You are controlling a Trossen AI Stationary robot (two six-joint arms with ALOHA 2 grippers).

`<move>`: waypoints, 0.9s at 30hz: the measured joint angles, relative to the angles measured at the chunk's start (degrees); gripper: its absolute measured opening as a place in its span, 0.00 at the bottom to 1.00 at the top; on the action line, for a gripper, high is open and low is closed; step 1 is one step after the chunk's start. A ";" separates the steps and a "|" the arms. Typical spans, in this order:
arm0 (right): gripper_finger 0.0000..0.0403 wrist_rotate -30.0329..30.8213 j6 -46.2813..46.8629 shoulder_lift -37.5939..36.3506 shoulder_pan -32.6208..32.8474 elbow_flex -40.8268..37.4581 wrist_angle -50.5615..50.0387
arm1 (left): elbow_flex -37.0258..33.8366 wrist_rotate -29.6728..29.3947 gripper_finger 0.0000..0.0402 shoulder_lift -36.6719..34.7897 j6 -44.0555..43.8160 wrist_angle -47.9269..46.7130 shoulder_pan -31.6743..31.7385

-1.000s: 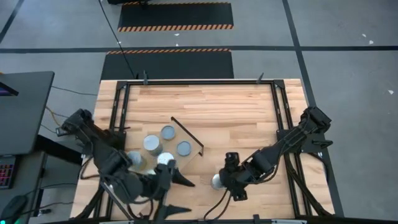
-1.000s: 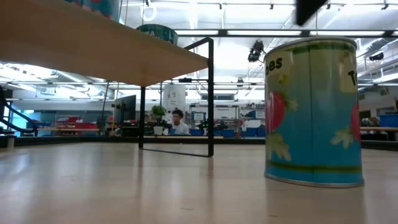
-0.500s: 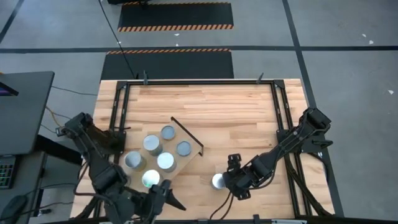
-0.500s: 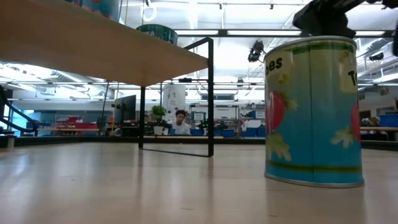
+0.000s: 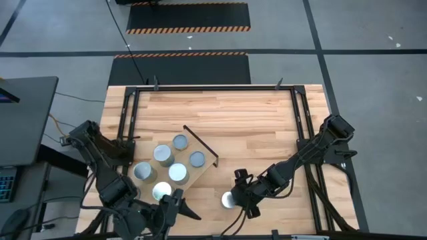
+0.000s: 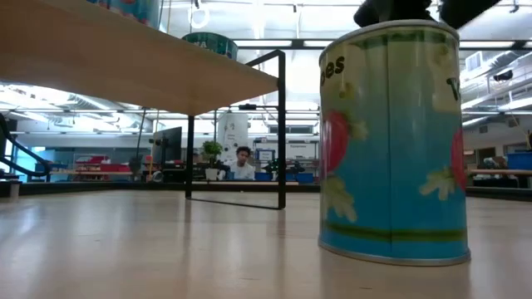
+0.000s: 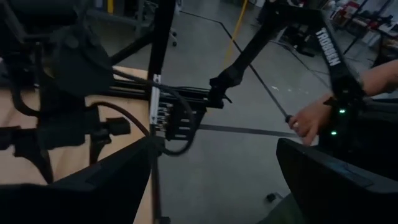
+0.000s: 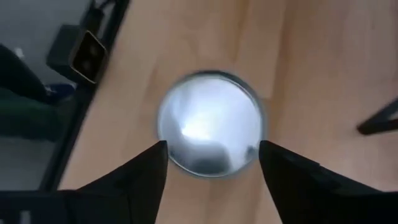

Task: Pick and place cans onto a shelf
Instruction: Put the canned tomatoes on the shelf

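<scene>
Surface: your desk (image 5: 253,113) is a butcher-block top of light wood strips, edged by a black frame. Grey floor with black mats and orange-striped edges lies beyond its far edge.

Room: the low view looks across into a bright hall with benches and a seated person (image 6: 242,163). The left wrist view shows a person's hand (image 7: 309,119) beside an arm marked "TROSSEN".

Shelf (image 5: 200,175): plywood board on black legs, toward the near-left of the desk. Six cans stand on it in a close cluster (image 5: 177,172).

Loose can (image 5: 230,199): upright on the desk near its near edge, just beside the shelf's corner. The label shows blue and green with a red fruit; lettering is only partly readable.

Right gripper (image 5: 238,195): directly over that can, fingers (image 8: 140,171) astride its silver top, part open; you cannot tell whether they touch.

Left gripper (image 5: 175,208): at the near-left corner, jaws spread wide, empty.
</scene>
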 joint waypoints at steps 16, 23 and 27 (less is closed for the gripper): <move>0.57 -2.50 1.17 5.11 1.82 0.18 -0.38 | 0.00 0.25 0.87 0.35 1.38 -0.21 3.59; 0.57 -1.49 2.92 10.73 0.91 0.16 15.12 | 0.02 -1.28 0.87 0.58 3.88 -2.90 4.16; 0.57 -0.40 5.88 10.45 -0.25 0.16 18.13 | 0.01 -0.73 0.87 2.53 6.96 -3.15 4.81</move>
